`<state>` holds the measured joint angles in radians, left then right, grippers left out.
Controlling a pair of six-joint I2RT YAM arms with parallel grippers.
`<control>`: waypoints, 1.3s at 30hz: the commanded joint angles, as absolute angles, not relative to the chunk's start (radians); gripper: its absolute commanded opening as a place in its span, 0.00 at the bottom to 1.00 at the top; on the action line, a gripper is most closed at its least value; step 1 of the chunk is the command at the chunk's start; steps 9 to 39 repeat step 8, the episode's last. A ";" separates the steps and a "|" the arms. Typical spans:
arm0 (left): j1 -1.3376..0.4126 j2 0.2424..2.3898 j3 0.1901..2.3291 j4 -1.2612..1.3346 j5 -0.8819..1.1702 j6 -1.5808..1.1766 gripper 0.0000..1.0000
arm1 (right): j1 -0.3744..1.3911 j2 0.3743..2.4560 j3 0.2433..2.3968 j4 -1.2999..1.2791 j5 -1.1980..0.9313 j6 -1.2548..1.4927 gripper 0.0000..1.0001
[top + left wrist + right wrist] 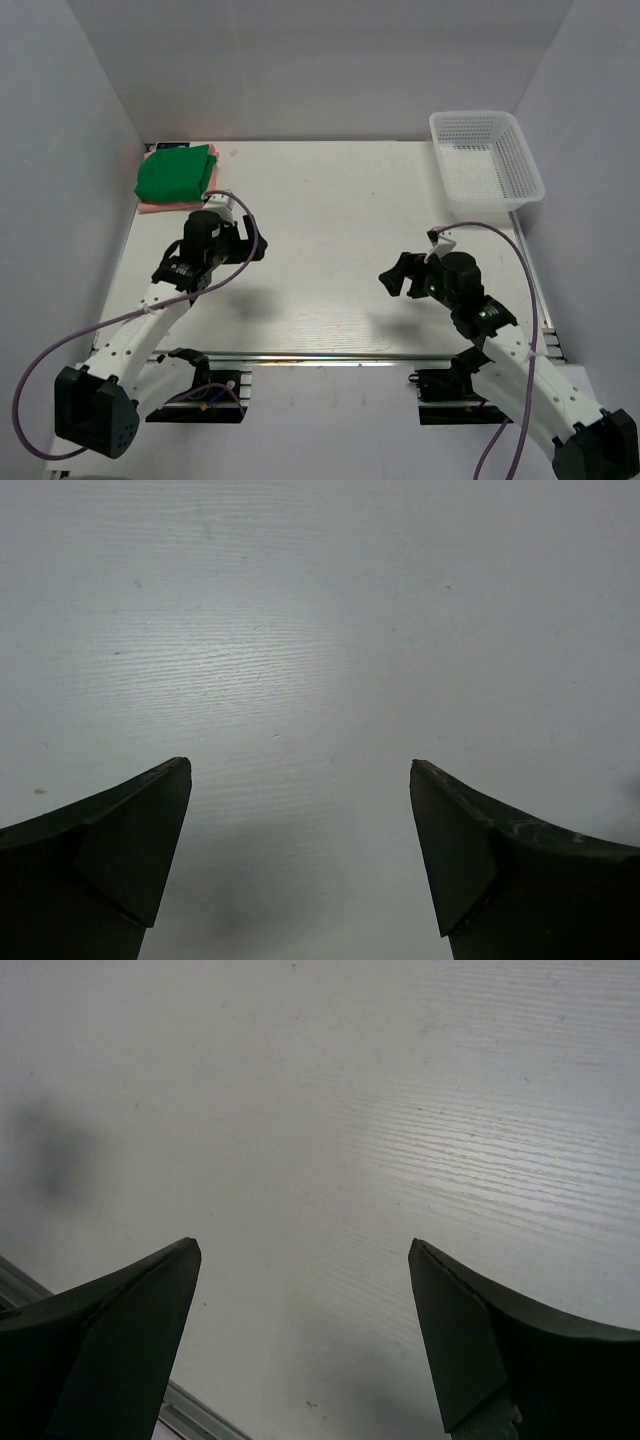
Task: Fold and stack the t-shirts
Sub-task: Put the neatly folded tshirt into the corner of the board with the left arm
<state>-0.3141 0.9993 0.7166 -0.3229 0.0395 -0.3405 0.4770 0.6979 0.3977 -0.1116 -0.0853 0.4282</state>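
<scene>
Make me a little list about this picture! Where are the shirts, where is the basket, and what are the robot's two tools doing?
green shirt: folded, lying on the pink one, far left corner of the table
pink shirt: underneath, only its edges peek out
basket: white mesh, far right corner, looks empty
left tool: open, holding nothing, over bare table
right tool: open, holding nothing, over bare table
stack: looks done

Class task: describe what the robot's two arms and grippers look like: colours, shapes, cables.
Both the left arm and right arm have white links with black joints and bases. A thin purple cable loops along each. The left gripper and right gripper have dark, wedge-shaped fingers tapering to points.
</scene>
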 commanded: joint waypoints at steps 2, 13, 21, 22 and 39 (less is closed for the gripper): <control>-0.348 0.951 0.715 -0.347 -0.061 -0.359 1.00 | 0.472 0.585 0.350 -0.113 -0.009 0.468 0.90; -0.368 0.965 0.715 -0.356 -0.095 -0.350 1.00 | 0.471 0.520 0.336 -0.123 -0.021 0.440 0.90; -0.368 0.965 0.715 -0.356 -0.095 -0.350 1.00 | 0.471 0.520 0.336 -0.123 -0.021 0.440 0.90; -0.368 0.965 0.715 -0.356 -0.095 -0.350 1.00 | 0.471 0.520 0.336 -0.123 -0.021 0.440 0.90; -0.368 0.965 0.715 -0.356 -0.095 -0.350 1.00 | 0.471 0.520 0.336 -0.123 -0.021 0.440 0.90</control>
